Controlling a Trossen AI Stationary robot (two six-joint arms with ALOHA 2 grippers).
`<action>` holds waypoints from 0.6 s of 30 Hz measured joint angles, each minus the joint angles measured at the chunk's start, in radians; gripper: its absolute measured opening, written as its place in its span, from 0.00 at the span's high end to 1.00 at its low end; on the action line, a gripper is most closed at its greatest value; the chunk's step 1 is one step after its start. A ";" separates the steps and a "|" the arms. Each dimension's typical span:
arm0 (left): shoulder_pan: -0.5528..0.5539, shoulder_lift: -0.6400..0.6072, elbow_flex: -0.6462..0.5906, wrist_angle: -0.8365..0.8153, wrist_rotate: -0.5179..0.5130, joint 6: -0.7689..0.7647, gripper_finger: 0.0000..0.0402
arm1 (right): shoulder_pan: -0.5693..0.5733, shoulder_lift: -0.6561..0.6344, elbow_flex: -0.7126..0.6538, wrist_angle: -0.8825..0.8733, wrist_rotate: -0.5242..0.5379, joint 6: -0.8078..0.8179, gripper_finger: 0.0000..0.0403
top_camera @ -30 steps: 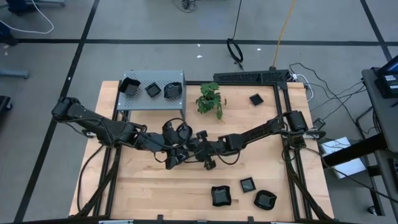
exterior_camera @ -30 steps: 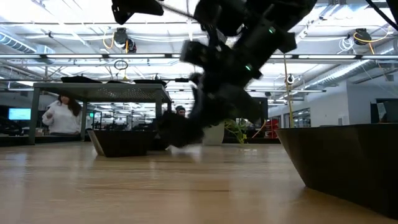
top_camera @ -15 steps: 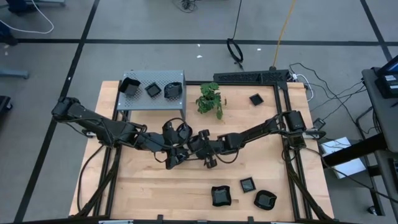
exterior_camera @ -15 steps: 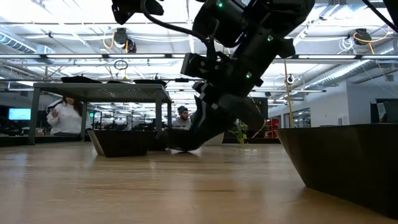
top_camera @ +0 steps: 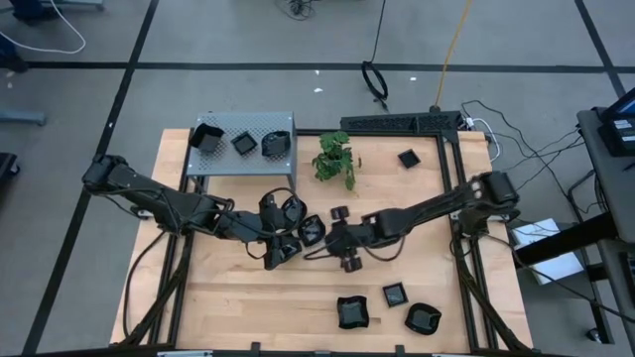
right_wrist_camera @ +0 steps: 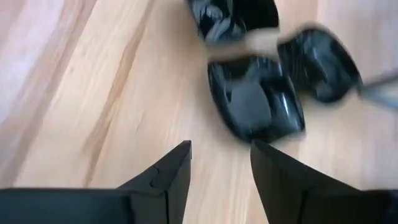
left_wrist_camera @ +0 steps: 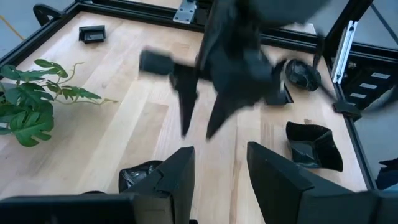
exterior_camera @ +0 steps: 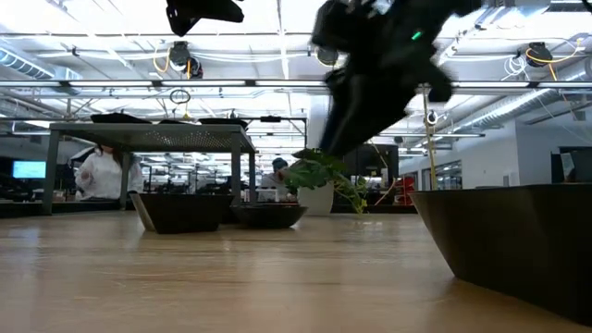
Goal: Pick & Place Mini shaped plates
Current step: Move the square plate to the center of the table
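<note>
Now apart: right gripper (top_camera: 335,241), apparently empty

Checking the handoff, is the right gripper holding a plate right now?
No, the right gripper has open, empty fingers, and the plate lies on the table ahead.

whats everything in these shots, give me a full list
table: one, light wood, under everything
perforated box: one, grey, far left of the table
plates on the box: three, black, on its top
plant: one, green, far middle, beside the box
lone plate: one, black, far right
centre plates: about three, black, mid-table by the grippers; the exact count is unclear
near plates: three, black, near edge towards the right
person: one, white top, in the room behind the table
left gripper: dark, open and empty, mid-table
right gripper: dark, open and empty, above the centre plates
</note>
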 joint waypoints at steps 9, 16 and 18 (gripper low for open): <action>0.000 0.000 0.000 0.000 0.000 0.000 0.63 | -0.018 -0.308 -0.262 -0.114 0.081 0.170 0.64; 0.000 0.000 0.000 0.001 0.000 0.003 0.63 | -0.161 -0.520 -0.539 -0.027 0.389 0.333 0.60; 0.000 0.000 0.000 0.001 0.000 0.003 0.63 | -0.244 -0.549 -0.586 0.024 0.389 0.384 0.59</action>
